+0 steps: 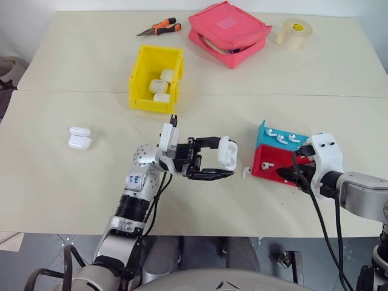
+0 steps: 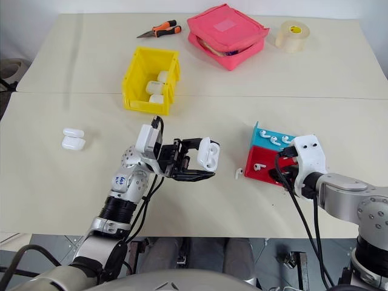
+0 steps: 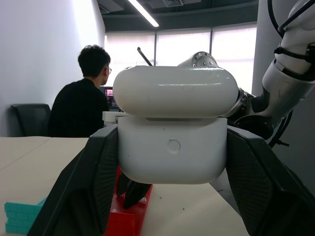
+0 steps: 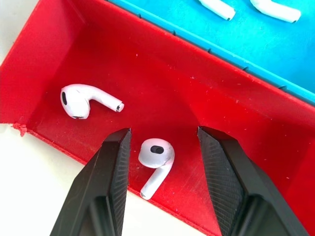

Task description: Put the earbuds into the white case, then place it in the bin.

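The left pincer (image 1: 223,163) is seen at the centre of the left eye view, closed on the white case (image 1: 227,152), which is held above the counter (image 1: 73,194) with its hinged lid partly raised. In the left wrist view the case (image 3: 172,128) is gripped between the two black fingers (image 3: 93,187) at its lower half, the lid standing slightly ajar above the body.

The right pincer (image 4: 162,157) is found at the right of the left eye view, lowered into the red compartment of a red-and-teal tray (image 1: 262,162). In the right wrist view its fingers (image 4: 106,182) are held partly open on either side of one earbud (image 4: 155,164) lying on the red floor of the tray (image 4: 206,113); no contact with it can be made out. A second earbud (image 4: 83,101) lies just beside it in the same compartment, and more earbuds (image 1: 282,138) rest in the teal compartment. One earbud (image 1: 247,172) lies on the counter, between the held case and the tray.

The bin (image 1: 140,82) is placed in the upper centre-left of the frame, with several white cases (image 1: 159,85) inside it. One further case lies open at the left of the counter. A pink pouch (image 1: 228,31), a roll of tape (image 1: 294,33) and orange-handled pliers (image 1: 161,27) are set along the top of the frame. A seated person (image 3: 78,103) is visible in the left wrist view.
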